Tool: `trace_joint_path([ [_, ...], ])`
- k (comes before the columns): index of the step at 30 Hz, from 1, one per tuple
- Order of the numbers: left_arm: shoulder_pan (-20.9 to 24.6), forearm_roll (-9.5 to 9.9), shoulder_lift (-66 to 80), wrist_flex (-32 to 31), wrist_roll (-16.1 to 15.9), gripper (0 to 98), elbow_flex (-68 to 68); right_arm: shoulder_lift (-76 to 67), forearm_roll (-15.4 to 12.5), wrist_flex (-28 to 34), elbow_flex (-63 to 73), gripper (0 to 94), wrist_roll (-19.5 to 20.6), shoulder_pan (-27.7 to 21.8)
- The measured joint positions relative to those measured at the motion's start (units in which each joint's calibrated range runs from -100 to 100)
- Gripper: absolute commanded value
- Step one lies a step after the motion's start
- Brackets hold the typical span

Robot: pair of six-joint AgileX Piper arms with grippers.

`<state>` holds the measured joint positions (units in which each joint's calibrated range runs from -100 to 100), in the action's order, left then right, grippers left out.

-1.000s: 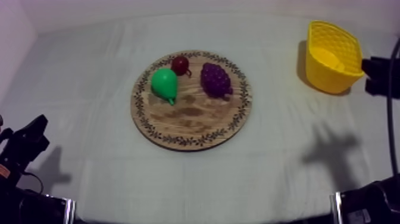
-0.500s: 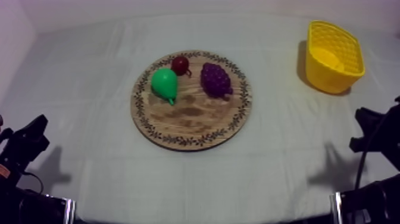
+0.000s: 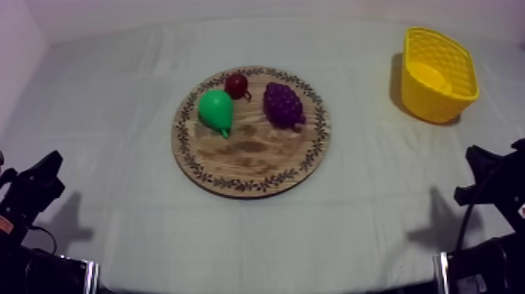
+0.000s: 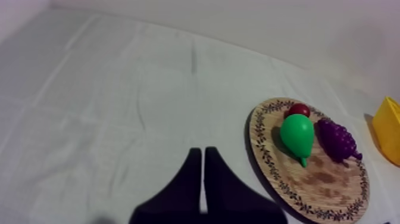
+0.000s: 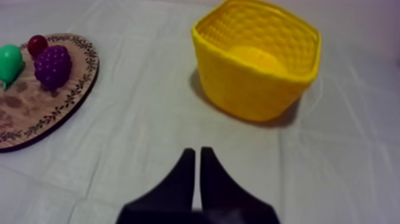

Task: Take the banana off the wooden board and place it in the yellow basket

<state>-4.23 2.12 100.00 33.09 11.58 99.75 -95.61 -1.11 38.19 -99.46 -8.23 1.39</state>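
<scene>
My left gripper [image 4: 202, 179], clenched on nothing, faces one round wooden board with a patterned rim [image 3: 250, 160] bearing one green pear [image 3: 216, 109], one small red fruit [image 3: 236, 84] and one purple bunch of grapes [image 3: 283, 104]. The left wrist view catches a corner of the one yellow woven basket [image 5: 256, 95]. The right wrist view looks inside it, where one yellow banana [image 5: 256, 58] lies, beyond my right gripper [image 5: 197, 179], also clenched empty.

In the right wrist view the picture's edge cuts the wooden board [image 5: 41, 110] and takes part of the pear [image 5: 9, 62] with it, and in the left wrist view it leaves us one corner of the yellow basket [image 4: 390, 128]. From above, the basket stands at the board's 2 o'clock. The paler lump inside may be the banana [image 3: 428, 76], though we cannot tell it from the floor.
</scene>
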Motion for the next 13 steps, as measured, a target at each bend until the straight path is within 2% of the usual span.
trace_joint_path([
  [6, 0.0, 0.0, 0.0, 0.0, 0.0, 0.1, 0.0, 0.0, 0.2, -0.4, -0.2, 0.6, -4.2, 0.0],
  [13, 0.0, 0.0, 0.0, 0.0, 0.0, 0.1, 0.0, 0.0, 0.2, -0.6, -0.2, 0.6, -4.3, 0.0],
])
